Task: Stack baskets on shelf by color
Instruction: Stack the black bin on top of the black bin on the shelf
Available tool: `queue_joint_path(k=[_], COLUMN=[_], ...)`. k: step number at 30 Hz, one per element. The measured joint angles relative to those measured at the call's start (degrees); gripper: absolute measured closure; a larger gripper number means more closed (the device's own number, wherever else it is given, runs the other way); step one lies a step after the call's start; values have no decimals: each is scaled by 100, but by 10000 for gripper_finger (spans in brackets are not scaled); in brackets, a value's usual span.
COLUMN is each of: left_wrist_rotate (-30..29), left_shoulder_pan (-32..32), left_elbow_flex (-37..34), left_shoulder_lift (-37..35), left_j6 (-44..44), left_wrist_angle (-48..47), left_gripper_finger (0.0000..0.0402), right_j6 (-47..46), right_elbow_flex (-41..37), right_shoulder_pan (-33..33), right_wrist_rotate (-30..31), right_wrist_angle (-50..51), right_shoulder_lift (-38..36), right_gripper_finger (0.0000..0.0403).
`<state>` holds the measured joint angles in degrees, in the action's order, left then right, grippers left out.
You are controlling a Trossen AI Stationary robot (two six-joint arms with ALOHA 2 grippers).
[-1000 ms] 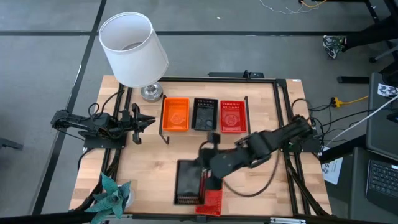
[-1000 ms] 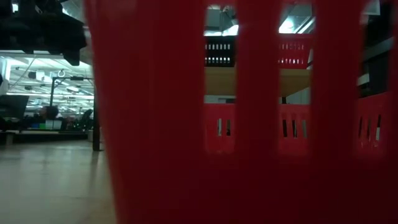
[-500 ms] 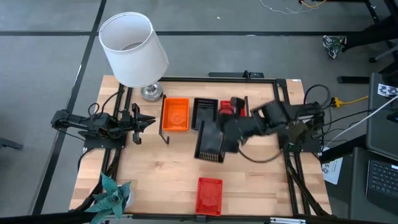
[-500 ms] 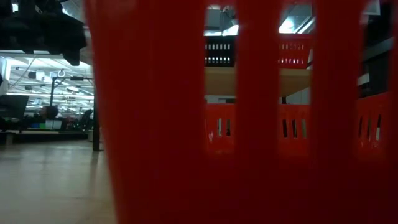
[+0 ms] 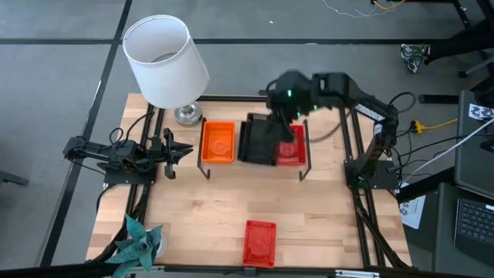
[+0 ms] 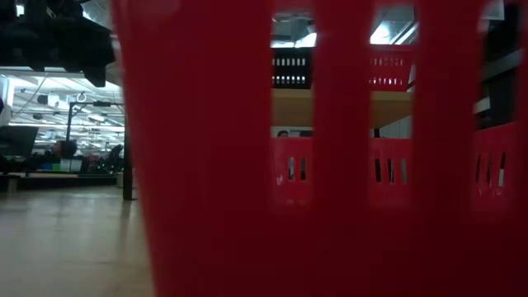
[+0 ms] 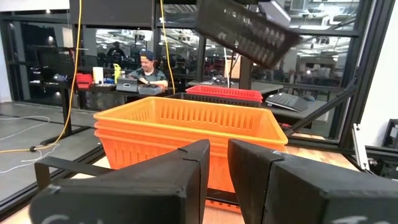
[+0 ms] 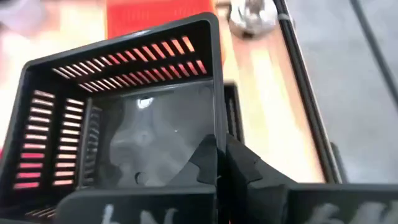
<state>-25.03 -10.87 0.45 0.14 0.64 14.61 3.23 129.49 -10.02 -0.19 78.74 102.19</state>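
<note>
Above shelf (image 5: 302, 171), left to right: left gripper (image 5: 185, 149) parked beside orange baskets (image 5: 218, 143), fingers nearly together, empty; right gripper (image 5: 279, 112) pinching rim of black basket (image 5: 261, 142), carried tilted over black stack, overlapping red stack (image 5: 292, 152). Long axis front-to-back, matching stack. Lone red basket (image 5: 259, 242) at table's near edge.
</note>
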Motion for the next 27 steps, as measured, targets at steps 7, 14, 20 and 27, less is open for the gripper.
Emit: queue_joint_path(k=[7,14,20,27], left_wrist_rotate=[0,2,1,1], left_shoulder_pan=[0,0,0,0], left_elbow_flex=[2,2,0,0], left_shoulder_lift=[0,0,1,1], left_j6=[0,0,0,0], left_wrist_angle=[2,0,1,1], left_gripper_finger=[351,351,351,351], right_j6=[423,609,620,628], right_elbow_flex=[-985,-1956,-2129,-2050], right_shoulder_pan=[-669,-1034,-1189,-1218], right_wrist_rotate=[-496,-1420,-1459,-1461], right_wrist_angle=[-620,-1657,-1645,-1776], right_shoulder_lift=[28,24,24,13], right_gripper_finger=[403,402,359,288])
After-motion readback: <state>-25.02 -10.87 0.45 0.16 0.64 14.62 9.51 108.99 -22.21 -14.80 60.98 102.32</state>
